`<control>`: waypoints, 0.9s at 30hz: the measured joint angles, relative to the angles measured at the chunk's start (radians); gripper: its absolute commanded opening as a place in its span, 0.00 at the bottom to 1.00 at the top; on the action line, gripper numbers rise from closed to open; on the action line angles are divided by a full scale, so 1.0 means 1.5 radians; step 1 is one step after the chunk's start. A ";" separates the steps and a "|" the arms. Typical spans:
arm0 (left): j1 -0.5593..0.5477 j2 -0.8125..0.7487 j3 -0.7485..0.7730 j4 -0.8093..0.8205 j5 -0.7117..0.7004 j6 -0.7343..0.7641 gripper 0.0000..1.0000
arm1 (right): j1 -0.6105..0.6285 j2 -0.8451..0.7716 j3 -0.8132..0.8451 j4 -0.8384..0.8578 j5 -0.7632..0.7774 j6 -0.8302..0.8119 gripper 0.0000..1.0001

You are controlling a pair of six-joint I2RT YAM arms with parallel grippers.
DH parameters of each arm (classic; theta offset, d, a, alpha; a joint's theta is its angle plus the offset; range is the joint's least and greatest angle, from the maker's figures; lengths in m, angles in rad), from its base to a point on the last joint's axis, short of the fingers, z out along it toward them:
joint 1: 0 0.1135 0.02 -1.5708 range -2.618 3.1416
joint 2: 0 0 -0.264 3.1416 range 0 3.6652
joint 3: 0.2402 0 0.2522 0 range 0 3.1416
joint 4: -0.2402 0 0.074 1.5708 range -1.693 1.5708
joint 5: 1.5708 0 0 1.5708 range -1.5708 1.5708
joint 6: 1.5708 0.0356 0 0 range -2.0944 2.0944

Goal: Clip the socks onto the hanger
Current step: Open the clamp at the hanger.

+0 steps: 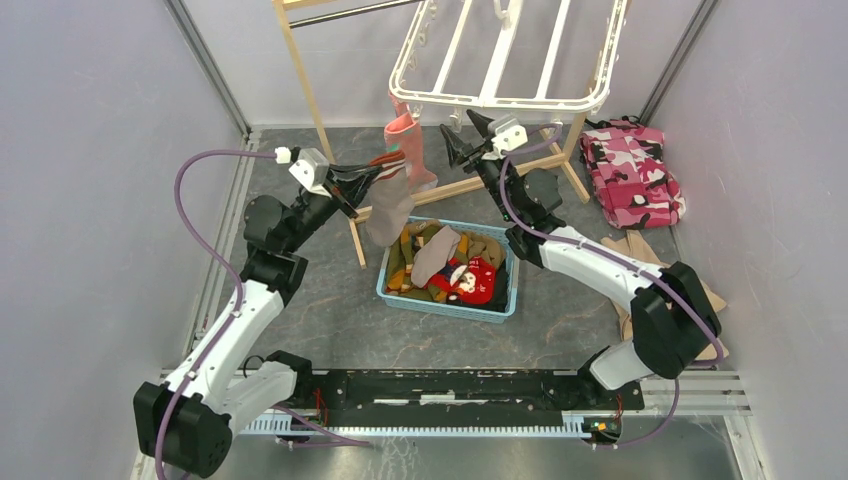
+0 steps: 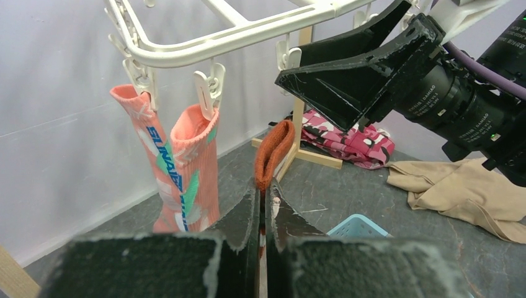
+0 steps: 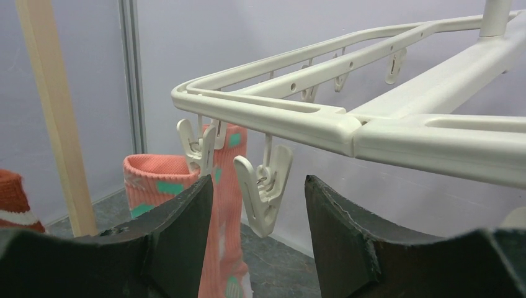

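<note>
The white hanger (image 1: 492,101) hangs at the back, with clips dangling from its rim. Two salmon-pink socks (image 1: 411,146) with teal patches hang from its near-left corner clips (image 2: 208,90). My left gripper (image 1: 383,177) is shut on the red-white striped cuff of a grey-brown sock (image 1: 391,208). The sock droops below the jaws, and its cuff (image 2: 273,151) sticks up past the fingertips, just left of the hung socks. My right gripper (image 1: 466,135) is open under the hanger's front rim (image 3: 291,115). An empty white clip (image 3: 273,169) hangs between its fingers (image 3: 186,211) without touching them.
A blue basket (image 1: 500,302) below the hanger holds several more socks, one bright red (image 1: 470,280). A light wooden frame stand (image 1: 308,100) rises behind the left gripper. Pink camouflage cloth (image 1: 632,175) and a tan garment (image 1: 640,250) lie on the floor at right.
</note>
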 measured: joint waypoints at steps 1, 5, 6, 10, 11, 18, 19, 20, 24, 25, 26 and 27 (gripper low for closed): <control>0.000 0.002 0.000 0.001 0.002 -0.001 0.02 | 0.000 0.004 0.003 0.002 0.001 0.003 0.62; 0.000 0.010 0.000 0.004 0.012 -0.001 0.02 | 0.000 0.017 0.013 0.018 0.002 0.012 0.62; 0.000 0.011 0.000 0.004 0.012 -0.001 0.02 | 0.000 0.020 0.016 0.020 0.002 0.013 0.62; 0.000 0.016 0.000 0.004 0.017 -0.001 0.02 | 0.000 0.031 0.029 0.028 0.002 0.018 0.62; 0.000 0.016 0.000 0.004 0.017 -0.001 0.02 | 0.000 0.033 0.031 0.030 0.002 0.019 0.62; 0.000 0.018 0.000 0.004 0.017 -0.001 0.02 | 0.000 0.045 0.039 0.040 -0.001 0.023 0.62; 0.000 0.019 0.001 0.004 0.017 -0.001 0.02 | 0.000 0.046 0.040 0.041 -0.002 0.023 0.62; 0.000 0.020 0.001 0.004 0.018 -0.001 0.02 | -0.001 0.047 0.040 0.044 -0.003 0.023 0.62; 0.000 0.025 0.002 0.003 0.018 -0.001 0.02 | -0.006 0.053 0.041 0.054 -0.014 0.024 0.62; 0.000 0.026 0.004 0.003 0.019 -0.001 0.02 | -0.008 0.054 0.041 0.055 -0.018 0.026 0.62; 0.000 0.028 0.005 0.003 0.019 -0.001 0.02 | -0.010 0.055 0.041 0.055 -0.022 0.027 0.61; 0.000 0.030 0.006 0.003 0.020 -0.001 0.02 | -0.013 0.056 0.041 0.055 -0.025 0.029 0.61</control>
